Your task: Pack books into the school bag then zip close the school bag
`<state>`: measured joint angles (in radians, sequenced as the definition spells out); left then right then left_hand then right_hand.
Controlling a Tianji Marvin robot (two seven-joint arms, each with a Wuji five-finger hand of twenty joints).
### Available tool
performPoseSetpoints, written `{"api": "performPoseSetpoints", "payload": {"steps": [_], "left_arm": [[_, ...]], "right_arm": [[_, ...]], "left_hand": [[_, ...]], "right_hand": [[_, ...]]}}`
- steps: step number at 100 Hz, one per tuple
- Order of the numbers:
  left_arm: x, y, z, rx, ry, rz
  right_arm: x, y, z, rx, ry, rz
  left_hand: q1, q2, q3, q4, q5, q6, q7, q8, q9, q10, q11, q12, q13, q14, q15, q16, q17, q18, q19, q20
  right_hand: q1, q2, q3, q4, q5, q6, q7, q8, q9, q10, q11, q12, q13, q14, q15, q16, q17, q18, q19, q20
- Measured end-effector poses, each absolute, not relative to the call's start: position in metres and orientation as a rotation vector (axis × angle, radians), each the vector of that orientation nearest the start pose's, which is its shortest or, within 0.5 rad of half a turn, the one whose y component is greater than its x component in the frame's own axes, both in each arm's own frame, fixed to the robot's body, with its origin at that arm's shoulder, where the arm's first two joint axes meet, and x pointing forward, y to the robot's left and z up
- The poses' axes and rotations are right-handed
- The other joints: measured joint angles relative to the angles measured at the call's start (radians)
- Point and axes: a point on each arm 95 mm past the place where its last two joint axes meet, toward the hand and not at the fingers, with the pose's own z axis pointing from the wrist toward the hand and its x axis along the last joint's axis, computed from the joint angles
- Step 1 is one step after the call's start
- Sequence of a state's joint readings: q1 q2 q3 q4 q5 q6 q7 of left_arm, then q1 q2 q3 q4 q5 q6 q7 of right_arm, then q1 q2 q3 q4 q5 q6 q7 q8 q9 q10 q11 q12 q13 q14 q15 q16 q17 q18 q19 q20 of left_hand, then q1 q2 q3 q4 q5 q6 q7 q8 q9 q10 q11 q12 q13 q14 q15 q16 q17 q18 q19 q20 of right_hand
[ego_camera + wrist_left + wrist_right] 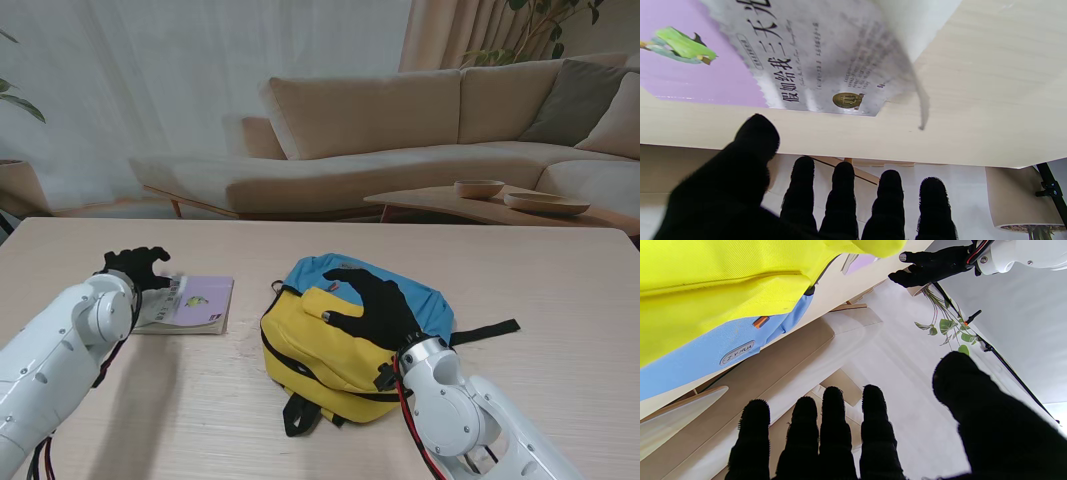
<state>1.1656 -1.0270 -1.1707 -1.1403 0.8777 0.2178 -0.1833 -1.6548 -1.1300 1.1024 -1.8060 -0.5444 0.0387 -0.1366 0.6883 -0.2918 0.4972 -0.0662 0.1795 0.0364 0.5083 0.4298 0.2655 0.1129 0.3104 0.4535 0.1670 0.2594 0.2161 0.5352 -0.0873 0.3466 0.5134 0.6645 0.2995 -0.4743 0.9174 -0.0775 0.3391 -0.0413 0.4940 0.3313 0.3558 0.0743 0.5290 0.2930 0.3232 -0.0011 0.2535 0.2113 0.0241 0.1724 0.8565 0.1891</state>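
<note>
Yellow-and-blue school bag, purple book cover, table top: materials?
Yellow-and-blue school bag: woven fabric, probably nylon or polyester, matte; weave shows in the right wrist view. Purple paperback book: glossy paper cover, glare in the left wrist view. Pale table top: light wood-grain, likely laminate.

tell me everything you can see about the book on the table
The book is a thin paperback lying flat on the pale wooden table, to the left of the school bag and apart from it. Its cover is lilac with a small green figure and a grey-white band of black Chinese print and a gold seal. The left hand hovers over its left edge, fingers spread; whether it touches the book cannot be told.
</note>
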Motion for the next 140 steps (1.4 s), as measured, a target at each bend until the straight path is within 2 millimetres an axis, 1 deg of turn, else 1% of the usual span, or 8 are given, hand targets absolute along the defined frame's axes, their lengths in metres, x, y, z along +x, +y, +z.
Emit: {"api": "performPoseSetpoints", "payload": {"steps": [17, 46, 77, 98, 108, 116, 127, 140], "left_arm": [[0.514, 0.136, -0.327, -1.562, 1.366, -0.940], [0.515, 0.134, -0.336, -1.592, 1.440, -0.914], [0.511, 0.136, -0.343, -1.631, 1.467, -0.870], [0.510, 0.136, -0.343, -1.632, 1.489, -0.832], [0.510, 0.136, -0.342, -1.624, 1.493, -0.827], [0.510, 0.137, -0.343, -1.620, 1.498, -0.821], [0.509, 0.137, -0.343, -1.617, 1.503, -0.817], [0.508, 0.137, -0.344, -1.626, 1.517, -0.809]], "right_arm": [[0.356, 0.072, -0.293, -1.966, -1.492, -2.473], [0.357, 0.071, -0.293, -1.971, -1.482, -2.479], [0.356, 0.070, -0.292, -1.974, -1.472, -2.482], [0.356, 0.071, -0.292, -1.974, -1.470, -2.482], [0.356, 0.071, -0.292, -1.974, -1.470, -2.482], [0.356, 0.071, -0.292, -1.974, -1.470, -2.482], [0.356, 0.071, -0.292, -1.974, -1.470, -2.482], [0.356, 0.071, -0.292, -1.974, -1.469, -2.482]], "left_hand": [[0.019, -0.001, 0.019, 0.000, 0.000, -0.043, -0.078, -0.044, -0.037, -0.020, -0.004, 0.000, -0.039, -0.024, -0.001, -0.001, 0.000, -0.023, -0.014, 0.000], [0.133, -0.027, 0.093, 0.000, 0.000, -0.125, -0.264, -0.091, -0.038, -0.164, -0.096, -0.088, -0.063, -0.072, -0.046, -0.059, 0.000, -0.063, -0.074, 0.000], [0.085, -0.029, 0.093, 0.000, 0.000, -0.153, -0.305, -0.036, -0.037, -0.178, -0.087, -0.115, -0.099, -0.084, -0.061, -0.073, -0.002, -0.078, -0.161, 0.000], [0.069, -0.062, 0.094, 0.000, 0.000, -0.148, -0.305, 0.002, -0.043, -0.175, 0.161, 0.168, -0.099, -0.089, -0.023, 0.016, -0.003, -0.087, -0.209, 0.054], [0.070, -0.062, 0.095, 0.000, 0.000, -0.137, -0.304, 0.004, -0.054, -0.165, 0.184, 0.209, -0.099, -0.095, -0.022, 0.027, -0.003, -0.088, -0.214, 0.064], [0.070, -0.061, 0.095, 0.000, 0.000, -0.137, -0.302, 0.014, -0.054, -0.139, 0.119, 0.215, -0.100, -0.096, -0.022, 0.038, -0.004, -0.088, -0.234, 0.075], [0.070, -0.058, 0.095, 0.000, 0.000, -0.137, -0.302, 0.014, -0.091, -0.137, -0.130, 0.126, -0.113, -0.109, -0.091, 0.038, -0.005, -0.099, -0.275, 0.080], [0.072, -0.055, 0.105, 0.000, -0.011, -0.139, -0.385, 0.000, -0.092, -0.142, -0.213, -0.011, -0.113, -0.109, -0.144, -0.087, -0.004, -0.100, -0.320, 0.049]], "right_hand": [[0.000, 0.000, 0.000, 0.000, 0.000, 0.000, 0.002, 0.000, 0.000, 0.000, 0.000, 0.000, 0.000, 0.000, 0.000, 0.000, 0.001, 0.000, 0.000, 0.000], [0.000, 0.000, 0.011, 0.000, 0.000, 0.000, 0.006, 0.000, 0.000, 0.000, 0.001, 0.000, 0.000, 0.000, 0.000, 0.000, 0.004, 0.000, 0.000, 0.000], [0.000, 0.000, 0.011, 0.000, 0.000, 0.000, 0.014, 0.000, 0.003, 0.000, 0.015, 0.000, 0.000, 0.000, 0.000, 0.000, 0.012, 0.000, 0.002, 0.000], [0.000, 0.000, 0.011, 0.000, 0.000, 0.000, 0.014, -0.001, 0.003, 0.000, 0.015, 0.000, 0.000, 0.000, 0.000, 0.000, 0.012, 0.000, 0.011, 0.000], [0.000, 0.000, 0.021, 0.000, 0.000, 0.000, 0.014, -0.001, 0.004, 0.000, 0.015, 0.000, 0.000, 0.000, 0.000, 0.000, 0.013, 0.000, 0.011, 0.000], [0.000, 0.000, 0.021, 0.000, 0.000, 0.000, 0.014, -0.001, 0.004, 0.000, 0.015, 0.000, 0.000, 0.000, 0.000, 0.000, 0.014, 0.000, 0.011, 0.000], [0.000, 0.000, 0.021, 0.000, 0.000, 0.000, 0.014, -0.002, 0.004, 0.000, 0.015, 0.000, 0.000, 0.000, 0.000, 0.000, 0.014, 0.000, 0.011, 0.000], [0.000, 0.000, 0.021, 0.000, 0.000, 0.000, 0.015, -0.002, 0.004, 0.000, 0.015, 0.000, 0.000, 0.000, 0.000, 0.000, 0.015, 0.000, 0.012, 0.000]]}}
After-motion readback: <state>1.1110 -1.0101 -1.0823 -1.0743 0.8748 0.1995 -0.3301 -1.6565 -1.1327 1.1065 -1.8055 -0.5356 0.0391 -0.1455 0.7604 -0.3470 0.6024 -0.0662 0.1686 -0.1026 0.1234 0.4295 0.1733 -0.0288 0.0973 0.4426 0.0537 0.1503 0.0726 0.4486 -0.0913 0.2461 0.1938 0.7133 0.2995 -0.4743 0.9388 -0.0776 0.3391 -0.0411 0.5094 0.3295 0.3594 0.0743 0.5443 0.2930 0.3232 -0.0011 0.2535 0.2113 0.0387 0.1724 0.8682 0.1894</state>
